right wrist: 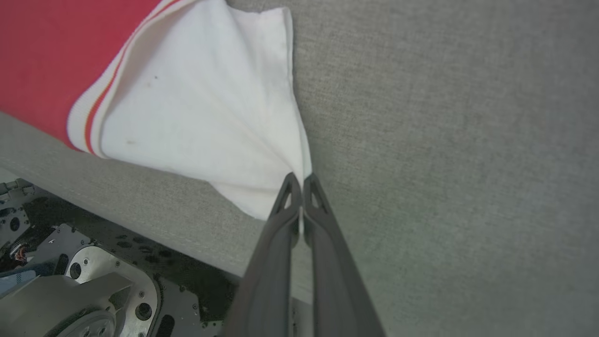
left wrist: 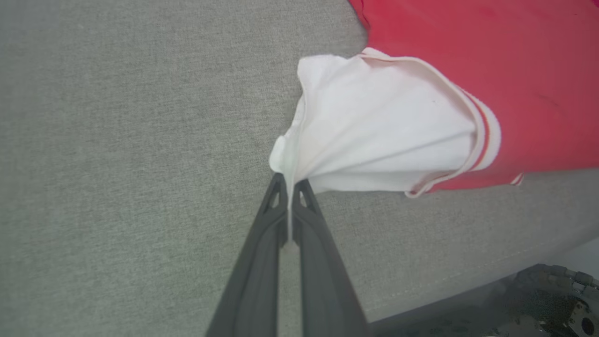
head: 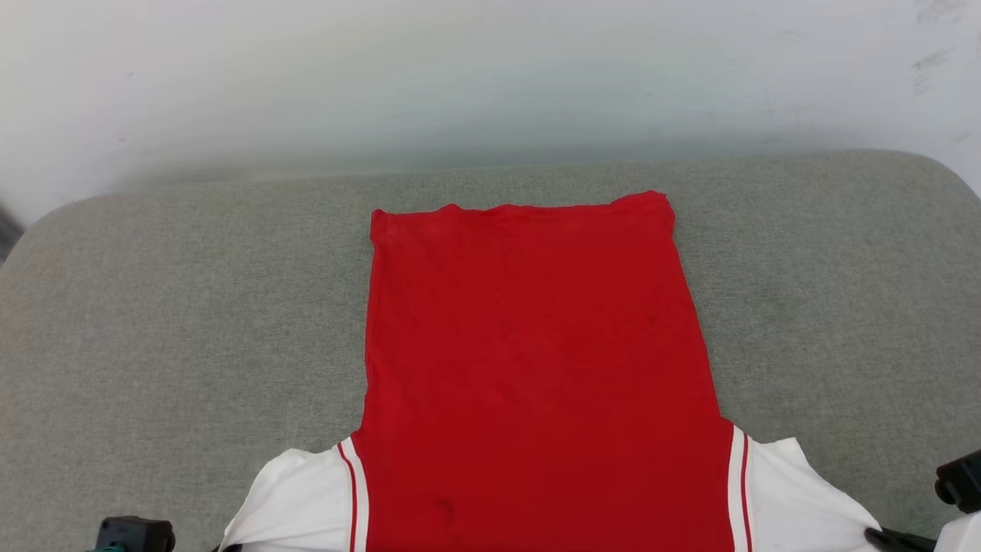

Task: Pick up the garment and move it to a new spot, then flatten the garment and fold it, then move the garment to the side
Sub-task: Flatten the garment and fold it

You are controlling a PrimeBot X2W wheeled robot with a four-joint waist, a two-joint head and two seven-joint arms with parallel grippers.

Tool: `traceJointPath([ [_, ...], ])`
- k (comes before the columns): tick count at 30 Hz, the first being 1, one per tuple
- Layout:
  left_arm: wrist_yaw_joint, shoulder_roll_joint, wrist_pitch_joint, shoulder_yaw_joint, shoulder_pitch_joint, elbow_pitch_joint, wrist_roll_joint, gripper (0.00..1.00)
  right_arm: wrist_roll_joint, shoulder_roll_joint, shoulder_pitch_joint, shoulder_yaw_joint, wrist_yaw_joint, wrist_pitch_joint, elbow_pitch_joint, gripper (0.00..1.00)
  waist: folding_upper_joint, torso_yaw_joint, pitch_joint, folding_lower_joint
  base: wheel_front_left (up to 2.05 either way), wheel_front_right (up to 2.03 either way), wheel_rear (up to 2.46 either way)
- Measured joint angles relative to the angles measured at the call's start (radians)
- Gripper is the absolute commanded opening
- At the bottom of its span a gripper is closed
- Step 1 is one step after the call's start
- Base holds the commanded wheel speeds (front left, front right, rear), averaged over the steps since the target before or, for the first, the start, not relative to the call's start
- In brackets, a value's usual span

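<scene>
My left pincer (left wrist: 290,180) is clenched on the outer edge of the left white short sleeve (left wrist: 374,135) of the red jersey-style T-shirt with white sleeves and red-and-white striped trim (head: 536,368). A thin fold of white cloth runs down between the two long dark fingers (left wrist: 262,243), and the sleeve fans out from the tips in tight creases. My right pincer (right wrist: 302,178) is clamped the same way on the corner of the right white sleeve (right wrist: 201,107). Its fingers (right wrist: 327,243) are pressed together with a sliver of white fabric between them, and creases spread from the grip towards the striped seam.

The T-shirt lies spread on the grey fabric-covered table (head: 153,307), its plain red side up. The hem is at the far end, away from me. The body lies flat and smooth and widens towards me, and the sleeves are at the near edge of the table. Each sleeve is drawn outwards to its own side, the left towards my left pincer and the right towards my right pincer, so the shirt lies between the two.

Past the table's near edge, the right wrist view shows the pale and dark metal of my base (right wrist: 93,281), below the gripped sleeve.
</scene>
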Motion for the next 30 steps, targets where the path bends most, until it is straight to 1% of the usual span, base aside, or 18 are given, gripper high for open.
traceJointPath([
  [4,0.001,-0.018,-0.001,-0.007,-0.003,0.000,0.013,0.00,-0.022,0.017,0.031,-0.056,0.000,0.058,-0.015,0.00,0.0000,0.008,0.012,0.0000,0.00,0.00,0.00],
  [5,0.000,-0.021,-0.001,-0.009,-0.007,0.000,0.020,0.00,-0.032,0.022,0.031,-0.073,0.000,0.068,-0.024,0.02,-0.0001,0.010,0.016,0.0001,0.00,0.00,0.00],
  [6,0.001,-0.023,-0.001,-0.008,-0.013,-0.001,0.025,0.00,-0.048,0.026,0.030,-0.094,0.000,0.075,-0.032,0.40,0.0000,0.011,0.021,0.0001,0.00,0.00,0.00],
  [7,0.001,-0.025,-0.001,-0.008,-0.022,-0.002,0.030,0.00,-0.059,0.026,0.026,-0.115,0.000,0.084,-0.041,1.00,0.0000,0.013,0.027,0.0001,0.00,0.00,0.00],
  [11,0.011,-0.032,-0.001,-0.003,-0.061,-0.014,0.066,0.00,-0.101,0.019,-0.030,-0.211,-0.001,0.120,-0.115,1.00,0.0000,0.021,0.057,0.0002,0.00,0.00,0.00],
  [14,0.016,-0.043,-0.004,0.002,-0.094,-0.035,0.094,0.00,-0.129,-0.006,-0.109,-0.285,0.000,0.160,-0.192,1.00,0.0000,0.029,0.090,0.0003,0.00,0.00,0.00],
  [17,0.027,-0.054,-0.002,0.003,-0.139,-0.057,0.132,0.00,-0.178,-0.039,-0.217,-0.345,-0.001,0.222,-0.255,1.00,0.0000,0.042,0.133,0.0004,0.00,0.00,0.00],
  [20,0.036,-0.073,-0.001,0.007,-0.179,-0.078,0.162,0.00,-0.184,-0.027,-0.359,-0.389,-0.001,0.300,-0.296,1.00,0.0000,0.061,0.182,0.0003,0.00,0.00,0.00],
  [23,0.045,-0.087,-0.004,0.012,-0.215,-0.095,0.193,0.00,-0.184,-0.016,-0.507,-0.374,0.000,0.432,-0.320,1.00,0.0000,0.081,0.237,0.0005,0.00,0.00,0.00],
  [25,0.048,-0.101,-0.009,0.018,-0.240,-0.107,0.208,0.00,-0.174,-0.007,-0.616,-0.359,0.000,0.545,-0.304,1.00,0.0000,0.096,0.275,0.0005,0.00,0.00,0.00],
  [28,0.045,-0.129,-0.013,0.028,-0.279,-0.124,0.225,0.00,-0.175,0.021,-0.762,-0.333,0.000,0.724,-0.235,1.00,0.0000,0.122,0.333,0.0005,0.00,0.00,0.00],
  [30,0.045,-0.138,-0.018,0.032,-0.302,-0.131,0.244,0.00,-0.184,0.052,-0.846,-0.323,-0.001,0.849,-0.173,1.00,0.0000,0.141,0.371,0.0006,0.00,0.00,0.00],
])
